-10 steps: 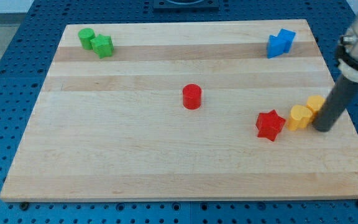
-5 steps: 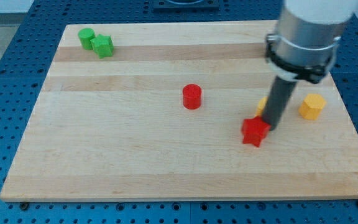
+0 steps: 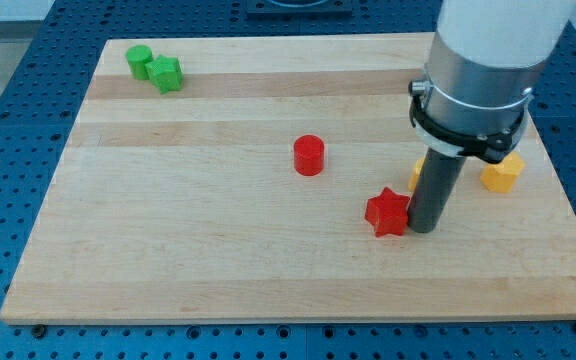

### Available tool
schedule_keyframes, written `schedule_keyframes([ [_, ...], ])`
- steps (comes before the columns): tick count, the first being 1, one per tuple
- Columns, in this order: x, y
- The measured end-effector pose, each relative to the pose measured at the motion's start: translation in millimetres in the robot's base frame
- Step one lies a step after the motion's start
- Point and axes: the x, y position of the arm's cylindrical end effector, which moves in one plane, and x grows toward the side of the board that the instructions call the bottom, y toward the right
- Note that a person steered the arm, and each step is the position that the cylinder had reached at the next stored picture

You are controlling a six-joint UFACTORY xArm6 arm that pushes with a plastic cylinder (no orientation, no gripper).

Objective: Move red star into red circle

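Red star [image 3: 387, 212] sits on the desk, lower right of the red circle [image 3: 309, 155], my tip [image 3: 423, 228] touching its right side; no claw shows, and the gap remains to close.

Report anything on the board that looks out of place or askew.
Nothing stands out. The red star sits flat against my tip, right of the red circle. Green blocks and yellow blocks lie flat on the board.

Single raised view, angled down over the whole wooden board [image 3: 218, 270]
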Motion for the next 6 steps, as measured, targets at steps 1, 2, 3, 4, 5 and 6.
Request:
schedule_keyframes([
  [1,0.0,-0.8],
  [2,-12.2,-43.8],
  [3,-23.3,-58.9],
  [4,-23.3,-58.9],
  [5,15.0,-32.9],
  [6,42.9,-27.8],
])
